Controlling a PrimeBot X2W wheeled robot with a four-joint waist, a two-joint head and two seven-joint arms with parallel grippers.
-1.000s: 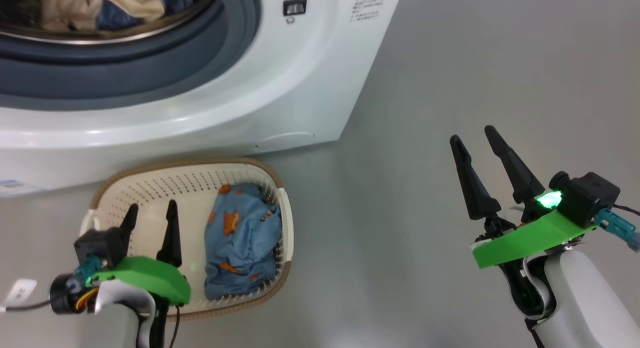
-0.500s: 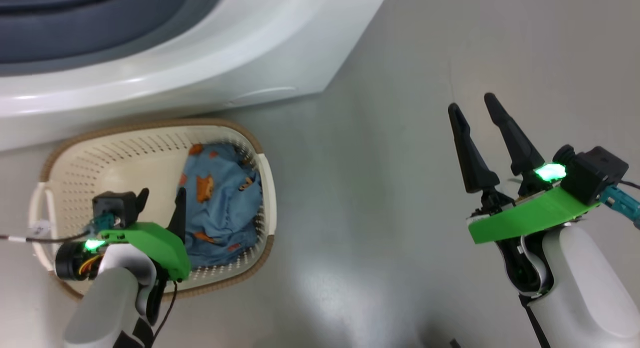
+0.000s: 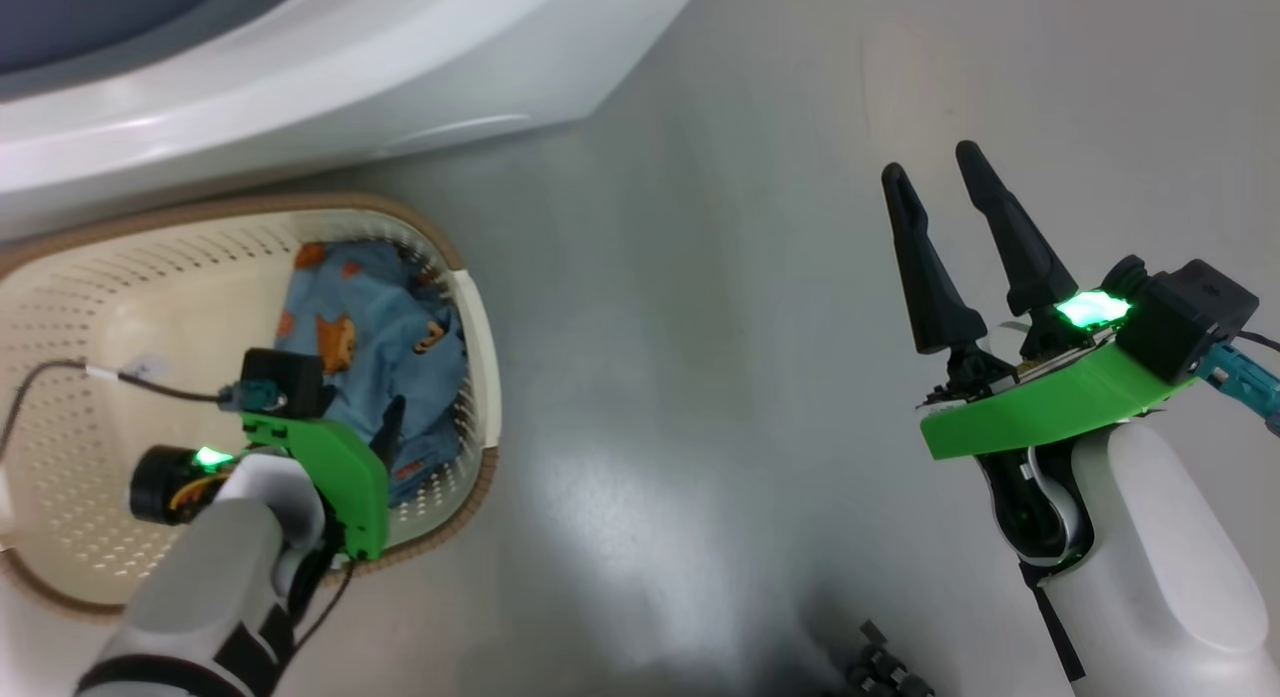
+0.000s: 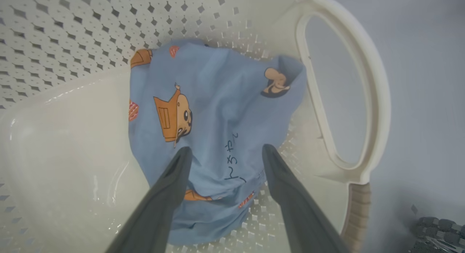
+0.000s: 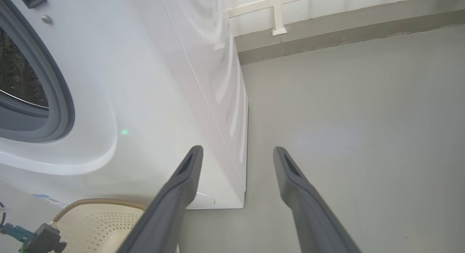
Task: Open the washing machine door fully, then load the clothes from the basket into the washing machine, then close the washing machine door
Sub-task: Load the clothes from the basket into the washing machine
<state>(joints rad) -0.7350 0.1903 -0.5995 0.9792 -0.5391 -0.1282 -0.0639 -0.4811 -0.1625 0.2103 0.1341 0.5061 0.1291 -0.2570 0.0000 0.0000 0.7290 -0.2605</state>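
The left gripper hangs wide open and empty over the blue clothes, bunched against the right end of the basket. Sink both fingers into the thick fold before closing; contact, I think, isn't made yet

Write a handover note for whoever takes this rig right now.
Left gripper: open, down in the basket, poised over the blue printed garment, not closed on it.
Right gripper: open, empty, above the floor.
Washing machine: just beyond the basket; its drum opening is uncovered in the right wrist view.
Done: door evidently open.
Left: grab the garment, load it, close the door.
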